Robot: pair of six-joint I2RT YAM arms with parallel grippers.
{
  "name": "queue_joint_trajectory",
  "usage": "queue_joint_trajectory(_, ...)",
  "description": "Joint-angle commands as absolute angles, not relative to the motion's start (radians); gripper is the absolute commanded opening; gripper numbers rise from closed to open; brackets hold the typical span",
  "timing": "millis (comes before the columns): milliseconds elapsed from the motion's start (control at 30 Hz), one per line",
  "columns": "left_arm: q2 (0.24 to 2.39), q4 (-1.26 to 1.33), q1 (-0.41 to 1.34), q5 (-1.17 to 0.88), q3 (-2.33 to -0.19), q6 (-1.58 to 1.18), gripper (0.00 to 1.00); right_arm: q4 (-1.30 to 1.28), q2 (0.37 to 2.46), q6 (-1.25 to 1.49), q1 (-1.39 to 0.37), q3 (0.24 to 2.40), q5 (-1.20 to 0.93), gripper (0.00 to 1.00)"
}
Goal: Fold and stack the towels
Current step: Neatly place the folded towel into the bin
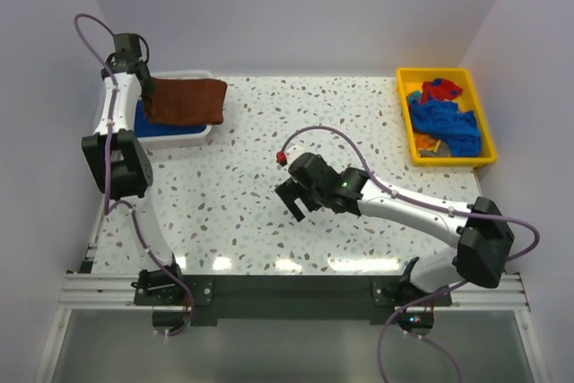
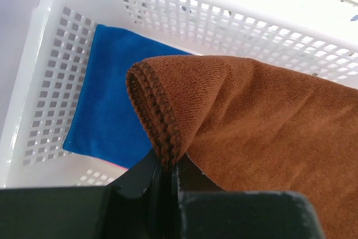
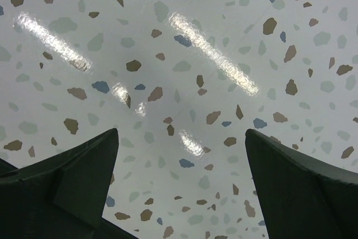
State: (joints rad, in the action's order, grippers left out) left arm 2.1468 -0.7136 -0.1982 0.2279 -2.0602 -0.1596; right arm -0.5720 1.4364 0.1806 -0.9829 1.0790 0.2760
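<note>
My left gripper [image 1: 148, 96] is shut on the corner of a folded brown towel [image 1: 186, 101] and holds it over the white basket [image 1: 203, 134] at the far left. In the left wrist view the brown towel [image 2: 263, 116] is pinched between my left gripper [image 2: 168, 166], above a folded blue towel [image 2: 109, 99] lying in the white basket [image 2: 50, 93]. My right gripper [image 1: 291, 199] is open and empty above the bare table; in the right wrist view my right gripper [image 3: 182, 138] has nothing between its fingers.
A yellow bin [image 1: 482, 148] at the far right holds a heap of blue, red and orange towels [image 1: 444, 118]. The speckled table [image 1: 296, 123] lies between basket and bin. White walls close in the left, back and right.
</note>
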Motion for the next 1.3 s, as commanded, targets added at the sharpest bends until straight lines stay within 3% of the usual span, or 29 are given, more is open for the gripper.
queue_joint_trajectory(0,2.137,-0.631,-0.219,0.265,-2.043,-0.143,0.04,-0.589,1.456,0.155,-0.977,1.135,0.298,0.99)
queue_joint_trajectory(300,2.132,-0.569,-0.244,0.298,-1.967,-0.160,0.06,-0.594,1.474,0.143,-0.976,1.138,0.304,0.99)
queue_joint_trajectory(567,2.174,-0.555,-0.253,0.348,-1.964,-0.132,0.14,-0.594,1.486,0.135,-0.974,1.140,0.310,0.99)
queue_joint_trajectory(1267,2.166,-0.528,-0.259,0.437,-1.971,-0.092,0.11,-0.597,1.503,0.127,-0.973,1.146,0.328,0.99)
